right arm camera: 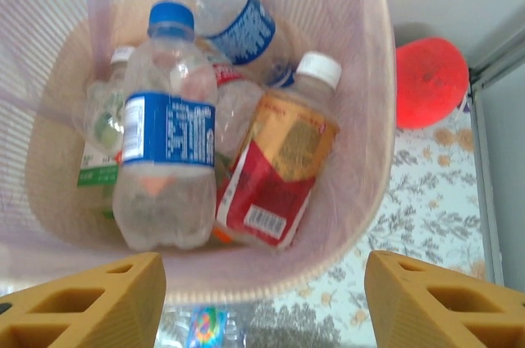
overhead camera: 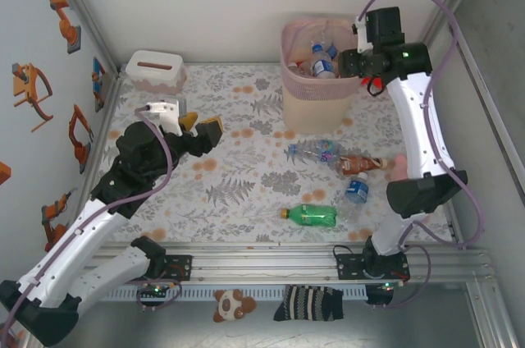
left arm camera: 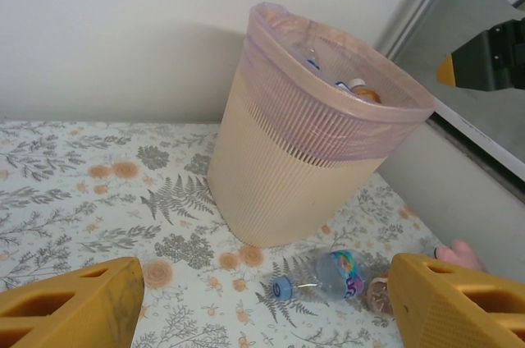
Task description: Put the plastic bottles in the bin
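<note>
The bin (overhead camera: 314,89), a pale pink-beige basket with a bag liner, stands at the back of the table. It holds several plastic bottles: a clear blue-labelled one (right arm camera: 168,143), a red-and-gold labelled one (right arm camera: 277,163) and another blue-labelled one (right arm camera: 238,21). My right gripper (overhead camera: 351,59) hovers over the bin's right rim (right arm camera: 361,200), open and empty (right arm camera: 262,299). On the mat lie a clear bottle with a colourful label (overhead camera: 320,151) (left arm camera: 332,274), a brown one (overhead camera: 361,164), a blue-labelled one (overhead camera: 355,192) and a green one (overhead camera: 310,215). My left gripper (overhead camera: 203,124) (left arm camera: 262,303) is open and empty, left of the bin.
A white tissue box (overhead camera: 154,70) sits at the back left. A red balloon-like toy (right arm camera: 432,81) lies to the right of the bin by the right wall. A pink toy (overhead camera: 399,167) lies next to the brown bottle. A plush toy (overhead camera: 232,305) and a striped item (overhead camera: 308,303) lie below the rail.
</note>
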